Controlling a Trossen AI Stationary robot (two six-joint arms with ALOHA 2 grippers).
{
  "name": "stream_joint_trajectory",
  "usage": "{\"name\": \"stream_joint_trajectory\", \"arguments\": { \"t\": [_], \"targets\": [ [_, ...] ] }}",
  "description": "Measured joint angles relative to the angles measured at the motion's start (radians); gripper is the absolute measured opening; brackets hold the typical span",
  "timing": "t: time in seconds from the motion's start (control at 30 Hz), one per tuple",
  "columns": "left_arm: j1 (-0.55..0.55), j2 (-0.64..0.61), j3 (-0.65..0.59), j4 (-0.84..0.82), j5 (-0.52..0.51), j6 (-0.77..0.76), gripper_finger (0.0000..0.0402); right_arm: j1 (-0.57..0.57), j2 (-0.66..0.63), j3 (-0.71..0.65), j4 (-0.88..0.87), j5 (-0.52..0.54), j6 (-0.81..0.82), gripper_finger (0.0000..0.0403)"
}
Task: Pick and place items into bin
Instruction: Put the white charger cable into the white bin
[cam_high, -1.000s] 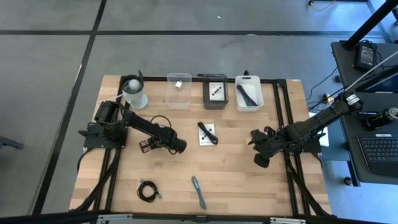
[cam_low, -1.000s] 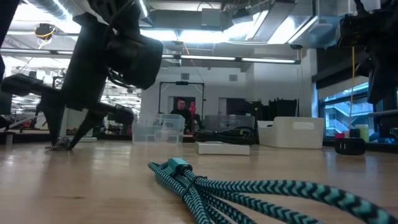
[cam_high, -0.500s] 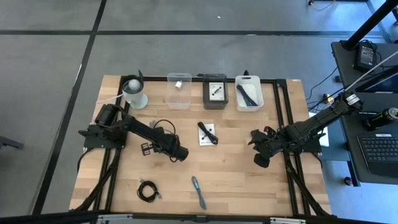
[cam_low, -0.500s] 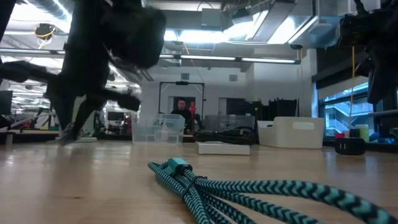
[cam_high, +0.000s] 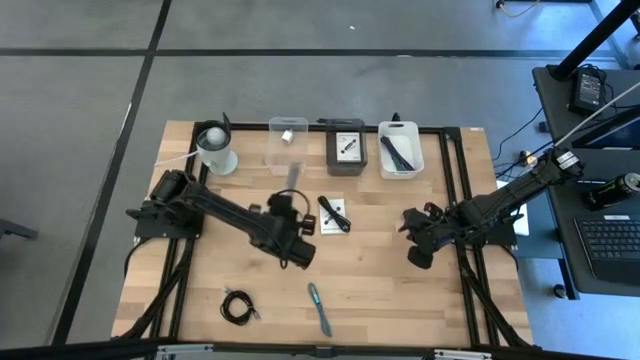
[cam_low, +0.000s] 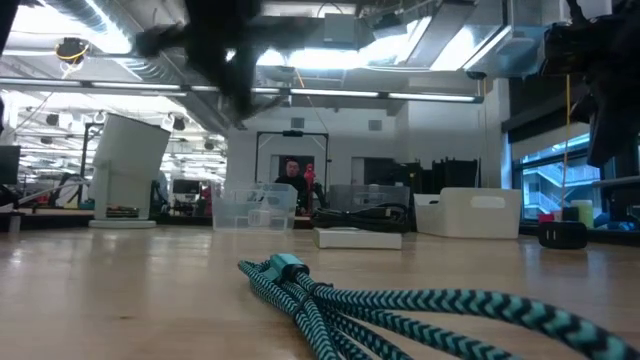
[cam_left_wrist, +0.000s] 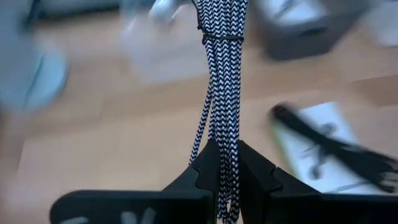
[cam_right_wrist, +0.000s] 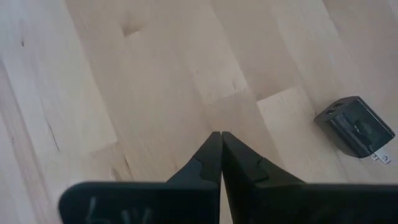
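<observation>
The left hand (cam_high: 291, 203) is over the middle of the bench (cam_high: 380, 290), clamped tight on a black-and-white braided cable (cam_left_wrist: 219, 93) that hangs straight from its fingers. At its three o'clock lies a white card with a black cable (cam_high: 333, 215). Toward six o'clock rest the teal braided cable (cam_high: 318, 306) and the black coiled cable (cam_high: 237, 306). The bins (cam_high: 346, 148) line the twelve o'clock edge. The right hand (cam_right_wrist: 220, 144) waits at three o'clock, fingers pressed together, holding nothing.

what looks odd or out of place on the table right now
Nothing looks spilled or damaged. The left gripper holds a black-and-white braided cable above the table. A small black charger lies on its own beside the idle right gripper.
</observation>
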Motion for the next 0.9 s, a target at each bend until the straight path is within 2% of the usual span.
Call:
{"name": "stream_joint_trajectory", "arguments": {
  "t": [0.1, 0.27, 0.5, 0.73, 0.9],
  "targets": [
    [0.019, -0.001, 0.082, 0.023, -0.079, 0.206, 0.0024, -0.016, 0.000, 0.000, 0.027, 0.000, 0.000, 0.0014],
    [0.082, -0.002, 0.184, 0.091, -0.090, 0.529, 0.0023, -0.039, -0.007, 0.000, 0.129, 0.005, -0.029, 0.0014],
    [0.196, -0.002, 0.199, 0.340, 0.028, 1.016, 0.0023, -0.084, -0.103, 0.000, 0.262, 0.120, -0.086, 0.0014],
    [0.324, -0.016, 0.104, 0.721, 0.308, 1.458, 0.0023, -0.135, -0.187, 0.000, 0.344, 0.170, -0.080, 0.0014],
    [0.416, -0.040, 0.024, 1.028, 0.585, 1.647, 0.0023, -0.157, -0.190, 0.000, 0.426, 0.248, -0.045, 0.0014]
  ]
}}
